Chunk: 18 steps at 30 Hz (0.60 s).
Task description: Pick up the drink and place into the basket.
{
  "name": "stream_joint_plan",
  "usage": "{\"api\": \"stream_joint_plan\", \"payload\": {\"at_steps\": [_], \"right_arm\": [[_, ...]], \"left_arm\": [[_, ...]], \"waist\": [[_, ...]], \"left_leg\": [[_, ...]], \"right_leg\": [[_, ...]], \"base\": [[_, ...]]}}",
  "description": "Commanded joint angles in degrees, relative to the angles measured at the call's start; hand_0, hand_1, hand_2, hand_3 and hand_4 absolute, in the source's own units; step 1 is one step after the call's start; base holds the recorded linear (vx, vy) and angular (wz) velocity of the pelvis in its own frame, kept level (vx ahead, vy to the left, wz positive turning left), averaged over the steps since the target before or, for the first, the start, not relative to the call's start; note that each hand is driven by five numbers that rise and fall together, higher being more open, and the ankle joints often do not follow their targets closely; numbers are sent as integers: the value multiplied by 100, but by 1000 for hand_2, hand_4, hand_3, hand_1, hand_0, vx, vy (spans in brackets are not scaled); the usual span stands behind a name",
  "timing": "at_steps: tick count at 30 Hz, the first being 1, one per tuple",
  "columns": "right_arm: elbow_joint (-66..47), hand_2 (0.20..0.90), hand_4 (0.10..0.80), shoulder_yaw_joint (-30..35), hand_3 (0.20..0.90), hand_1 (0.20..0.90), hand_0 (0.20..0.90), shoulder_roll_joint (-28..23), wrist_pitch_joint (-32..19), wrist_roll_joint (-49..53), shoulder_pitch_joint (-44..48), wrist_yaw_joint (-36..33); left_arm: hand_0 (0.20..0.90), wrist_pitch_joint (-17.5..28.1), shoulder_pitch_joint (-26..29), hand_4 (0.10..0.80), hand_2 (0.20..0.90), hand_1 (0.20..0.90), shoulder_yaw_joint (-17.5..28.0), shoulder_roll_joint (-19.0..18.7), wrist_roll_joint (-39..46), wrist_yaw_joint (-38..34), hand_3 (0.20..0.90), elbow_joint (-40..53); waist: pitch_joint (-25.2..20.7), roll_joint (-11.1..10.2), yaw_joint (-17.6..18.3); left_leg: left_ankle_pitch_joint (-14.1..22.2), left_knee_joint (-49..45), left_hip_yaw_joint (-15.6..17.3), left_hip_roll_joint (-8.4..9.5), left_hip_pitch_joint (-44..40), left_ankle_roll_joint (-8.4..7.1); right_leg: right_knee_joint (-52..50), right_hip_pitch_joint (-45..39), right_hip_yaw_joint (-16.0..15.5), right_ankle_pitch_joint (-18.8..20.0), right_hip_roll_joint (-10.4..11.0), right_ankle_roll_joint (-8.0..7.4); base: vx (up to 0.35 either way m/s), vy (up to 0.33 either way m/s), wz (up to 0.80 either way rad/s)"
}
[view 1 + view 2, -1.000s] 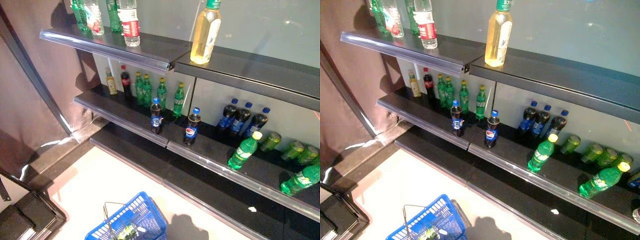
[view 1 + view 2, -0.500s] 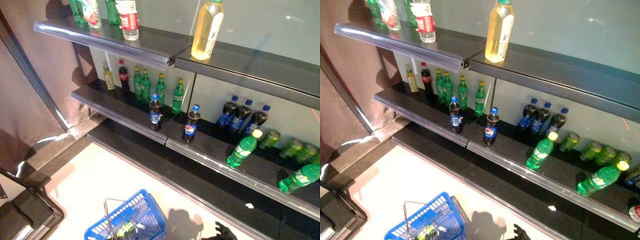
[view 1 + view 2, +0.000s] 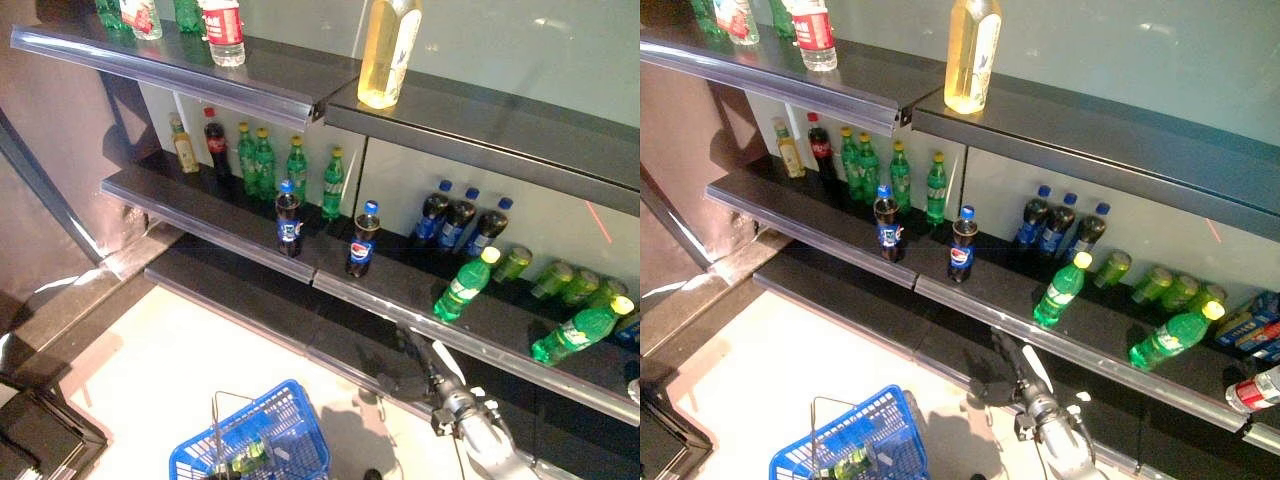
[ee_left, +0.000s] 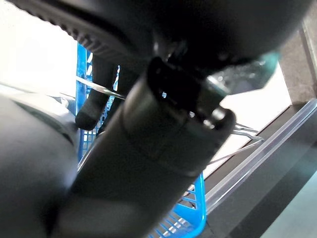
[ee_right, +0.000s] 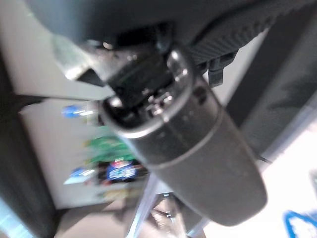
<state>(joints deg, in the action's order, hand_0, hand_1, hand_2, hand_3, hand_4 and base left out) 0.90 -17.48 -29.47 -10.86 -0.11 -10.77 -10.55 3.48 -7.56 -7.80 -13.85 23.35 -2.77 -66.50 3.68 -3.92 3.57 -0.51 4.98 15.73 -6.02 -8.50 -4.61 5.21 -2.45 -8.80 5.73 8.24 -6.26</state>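
a: right hand (image 3: 418, 352) shows in the eye views, below the middle shelf (image 3: 400, 300). fingers look straight, holding nothing.
b: drinks?
a: two dark cola bottles (image 3: 361, 240) upright at the shelf front, a green bottle (image 3: 463, 285) standing to their right.
b: left hand (image 4: 96, 106)?
a: left wrist view only. fingers curled round the basket handle (image 4: 99, 88). eye views show just the blue basket (image 3: 285, 440) on the floor.

The right hand (image 3: 415, 352) has come up from the bottom edge and now reaches toward the shelf (image 3: 400, 300) with the drinks. A second ago it was not there; then only its fingertips showed.
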Motion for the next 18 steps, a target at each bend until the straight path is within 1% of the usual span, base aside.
{"api": "stream_joint_plan", "payload": {"at_steps": [1, 6, 9, 12, 18], "right_arm": [[-824, 900, 800, 569, 900, 900, 900, -323, -746, -339, 409, -825], [-1393, 900, 800, 1057, 900, 900, 900, -507, -854, -343, 417, -1297], [-1748, 900, 800, 1372, 900, 900, 900, -582, -1016, -383, 382, -1748], [-1888, 900, 800, 1533, 900, 900, 900, -591, -1116, -335, 353, -2059], [-1835, 900, 800, 1571, 900, 900, 900, -563, -949, -293, 333, -2370]], "left_arm": [[300, 525, 186, 100, 300, 300, 82, 28, -139, 276, 200, -14], [300, 585, 117, 100, 300, 300, 203, 52, -233, 270, 200, -118], [300, 632, 98, 100, 300, 300, 339, 77, -284, 324, 200, -252], [300, 578, 87, 100, 300, 300, 366, 103, -344, 277, 200, -326], [300, 595, 50, 100, 300, 300, 392, 108, -392, 297, 200, -388]], "waist": [[-67, 116, 82], [-103, 137, 126], [-137, 139, 155], [-146, 143, 162], [-181, 137, 151]], "left_leg": [[206, -22, 71, -134, -22, 38], [234, -43, 156, -152, -28, 38], [276, -68, 199, -139, -39, 58], [300, -84, 223, -133, -44, 70], [310, -75, 235, -144, -44, 53]], "right_leg": [[-97, -75, -114, -14, 365, -490], [-115, -38, -80, -28, 386, -510], [-124, -22, -43, -46, 399, -517], [-131, -9, -37, -49, 415, -524], [-115, -7, -40, -54, 421, -537]], "base": [[-7, 15, -23], [-7, 22, -12], [2, 24, -5], [-6, 15, -4], [6, 6, -10]]}}
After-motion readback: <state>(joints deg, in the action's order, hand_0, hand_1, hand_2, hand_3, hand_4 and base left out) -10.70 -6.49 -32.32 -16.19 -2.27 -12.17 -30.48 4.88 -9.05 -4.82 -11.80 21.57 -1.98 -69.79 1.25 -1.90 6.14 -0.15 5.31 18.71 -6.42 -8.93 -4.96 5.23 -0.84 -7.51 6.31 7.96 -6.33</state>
